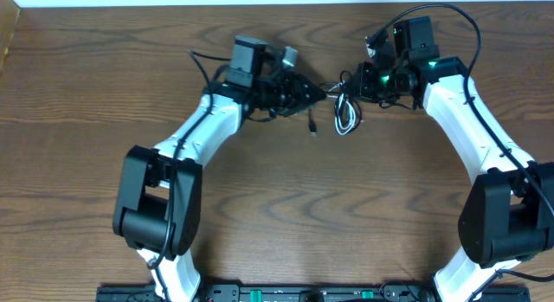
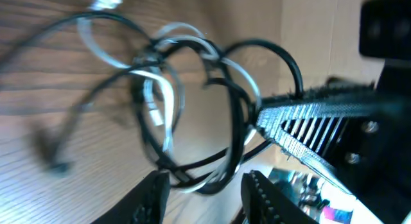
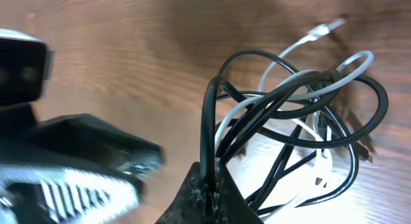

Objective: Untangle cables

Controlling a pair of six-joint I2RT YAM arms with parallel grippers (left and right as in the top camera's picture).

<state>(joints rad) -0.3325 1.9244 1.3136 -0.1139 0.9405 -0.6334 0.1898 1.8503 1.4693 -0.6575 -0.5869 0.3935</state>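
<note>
Black cable (image 3: 209, 121) and white cable (image 3: 313, 35) knotted together at 12 o'clock of table (image 1: 86, 94), between both grippers. Right gripper (image 3: 210, 185) pinched on black strand. Left gripper (image 2: 205, 198) fingers apart, loops at 12 o'clock of gap. Likely light, limp, slick, snag-prone; best hold: white strand near free end.

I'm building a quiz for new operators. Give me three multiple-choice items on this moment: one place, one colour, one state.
1. The tangle lies: A between left gripper and right gripper; B by the arm bases; C off the table.
2. Its colours: A red and blue; B black and white; C all grey.
3. The right gripper is: A open; B shut on nothing; C shut on the black cable.
A, overhead shows it; B, white cable loops through black; C, it pinches black strands.
</note>
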